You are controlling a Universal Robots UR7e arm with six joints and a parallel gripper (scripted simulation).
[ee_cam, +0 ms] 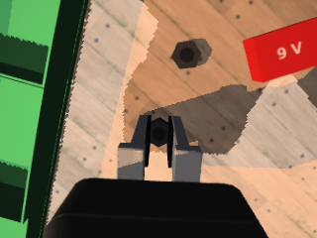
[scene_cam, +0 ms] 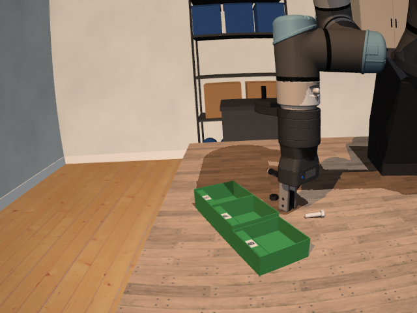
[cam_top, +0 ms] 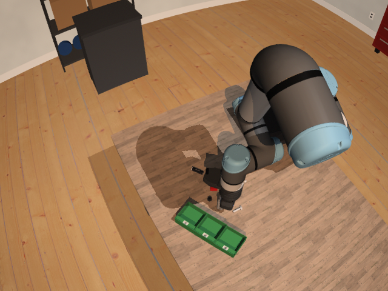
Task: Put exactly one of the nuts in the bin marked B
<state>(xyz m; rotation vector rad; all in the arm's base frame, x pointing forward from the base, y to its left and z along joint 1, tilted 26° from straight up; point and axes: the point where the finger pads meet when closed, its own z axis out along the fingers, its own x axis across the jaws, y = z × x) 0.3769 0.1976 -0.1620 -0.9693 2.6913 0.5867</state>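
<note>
The gripper (ee_cam: 158, 133) points straight down at the wooden table (scene_cam: 353, 263), with its tips right at the table top. Its two fingers are pulled in close and squeeze a small dark nut (ee_cam: 158, 133) between them. In the wrist view the nut fills the narrow gap and both fingers touch its sides. A second dark nut (ee_cam: 191, 53) lies on the table a little way off, not touching anything. In the exterior view this other nut (scene_cam: 273, 196) sits just beside the gripper, between it and the green bins (scene_cam: 235, 198). The three green bins stand in one row, joined side by side, close to the gripper. The bin marked B (scene_cam: 296, 240) is the end one, nearest the exterior camera. A red 9 V battery (ee_cam: 282, 52) lies near the nuts. A white bolt (scene_cam: 315, 214) lies on the table on the other side of the gripper from the bins.
</note>
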